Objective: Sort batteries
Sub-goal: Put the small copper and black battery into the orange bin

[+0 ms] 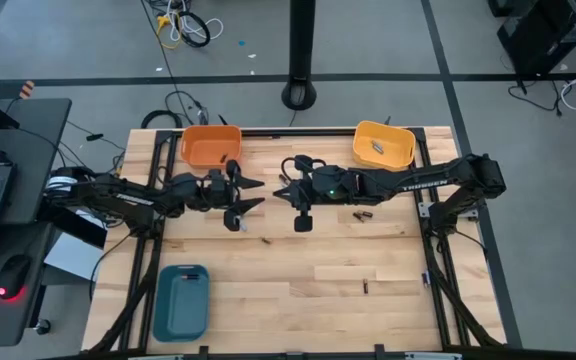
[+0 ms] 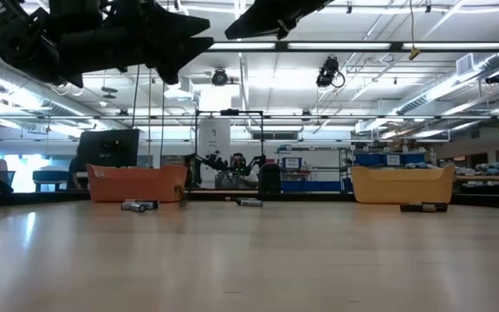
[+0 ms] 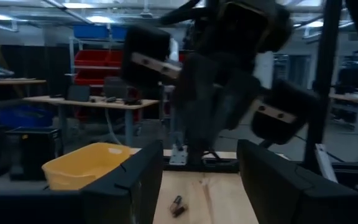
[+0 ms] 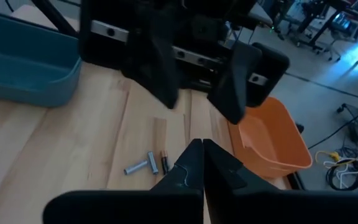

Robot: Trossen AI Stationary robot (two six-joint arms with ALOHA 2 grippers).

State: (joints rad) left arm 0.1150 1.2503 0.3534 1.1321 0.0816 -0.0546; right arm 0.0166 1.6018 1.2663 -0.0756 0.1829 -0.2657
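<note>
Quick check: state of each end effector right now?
Left end effector: open, holding nothing.
Right end effector: closed; nothing visibly held.

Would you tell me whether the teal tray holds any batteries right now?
Yes, in the high view the teal tray at the table's near left corner shows a dark battery inside.

Overhead looks straight down; low camera level across table (image 2: 249, 260); wrist cameras face each other, both seeing tabletop.

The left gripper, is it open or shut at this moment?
Open. In the left wrist view, the left gripper's two dark fingers stand clearly apart, with bare table and a battery visible between them.
</note>
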